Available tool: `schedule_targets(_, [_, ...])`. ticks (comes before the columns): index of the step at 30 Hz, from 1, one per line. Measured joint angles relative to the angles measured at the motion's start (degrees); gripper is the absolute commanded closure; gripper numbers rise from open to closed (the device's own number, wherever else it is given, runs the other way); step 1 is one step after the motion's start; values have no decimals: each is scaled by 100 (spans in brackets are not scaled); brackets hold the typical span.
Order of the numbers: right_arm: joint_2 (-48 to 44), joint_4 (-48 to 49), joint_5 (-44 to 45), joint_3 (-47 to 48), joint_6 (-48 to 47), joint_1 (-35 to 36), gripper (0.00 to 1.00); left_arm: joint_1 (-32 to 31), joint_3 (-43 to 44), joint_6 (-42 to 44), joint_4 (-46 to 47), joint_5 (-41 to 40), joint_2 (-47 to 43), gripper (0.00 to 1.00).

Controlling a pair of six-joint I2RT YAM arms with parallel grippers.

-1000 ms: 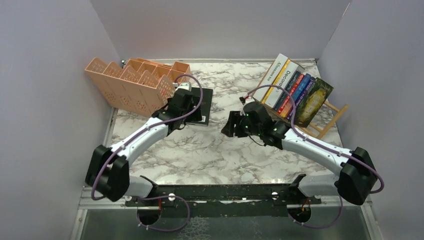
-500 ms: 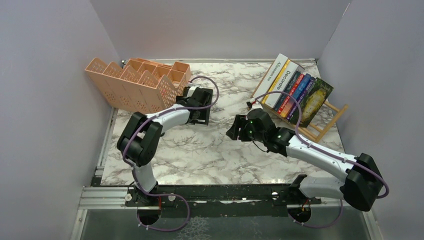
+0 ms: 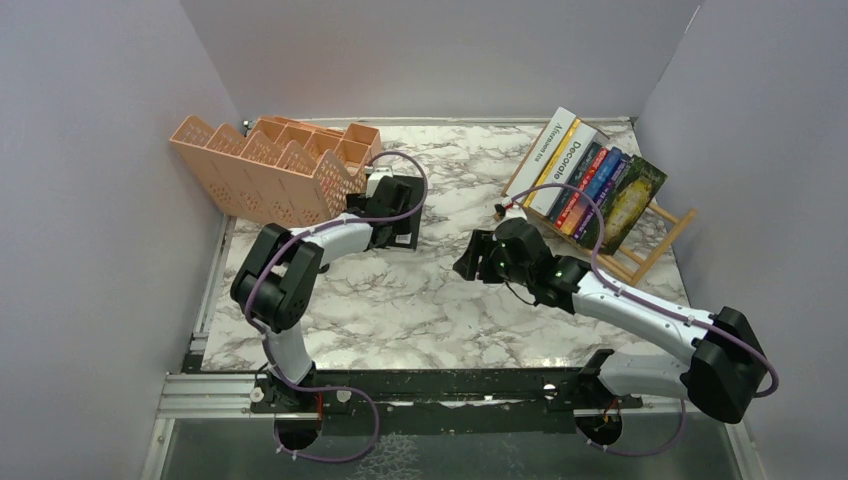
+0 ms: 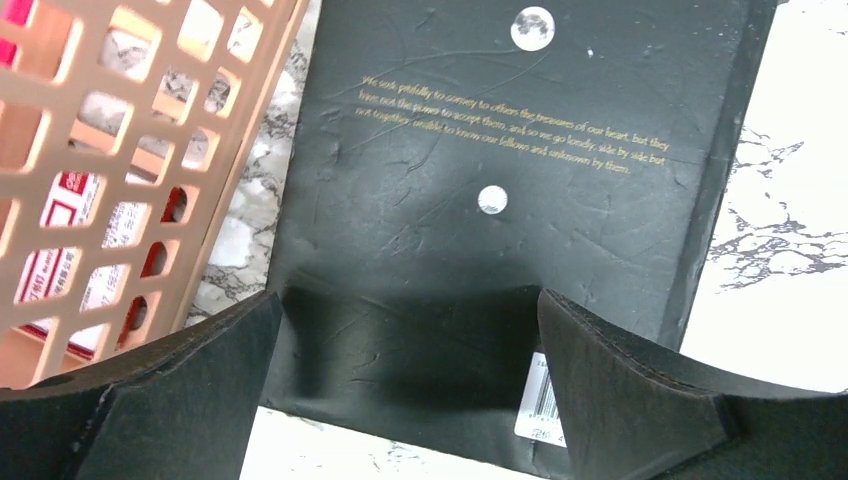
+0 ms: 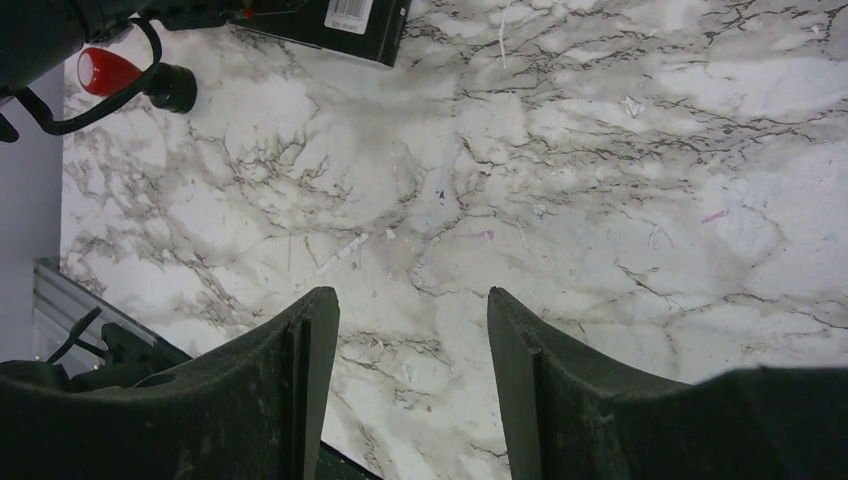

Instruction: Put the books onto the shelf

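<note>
While the other thin books [image 3: 585,180] lean in a row on the small light-wood slatted rack [image 3: 655,242] at the far right of the white marble-patterned table [image 3: 400,300], we find one flat black book [image 4: 480,150] lying well apart from them, on the left side. The row runs from a white book at its left end through yellow, white "Decorate" and several darker spines to a dark green cover at the right. The black book lies cover-up, with gold lettering, two pale round dots and a white barcode sticker [image 4: 535,395] near its lower edge. Its left edge sits just beside the peach plastic lattice organizer [image 3: 270,165].

Over this book we see the left gripper [image 4: 408,300], its fingers spread wide and holding nothing. We cannot tell whether the tips touch the cover.

Nearer the middle of the table, between book and rack, the right gripper [image 5: 410,300] hangs over bare marble, its fingers parted and nothing between them.
</note>
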Motion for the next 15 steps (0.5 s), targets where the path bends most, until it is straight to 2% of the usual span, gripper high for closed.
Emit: schedule_targets(15, [365,81,-4,0,44,0,39,197,-1659,-564,1189,50,-1008,1])
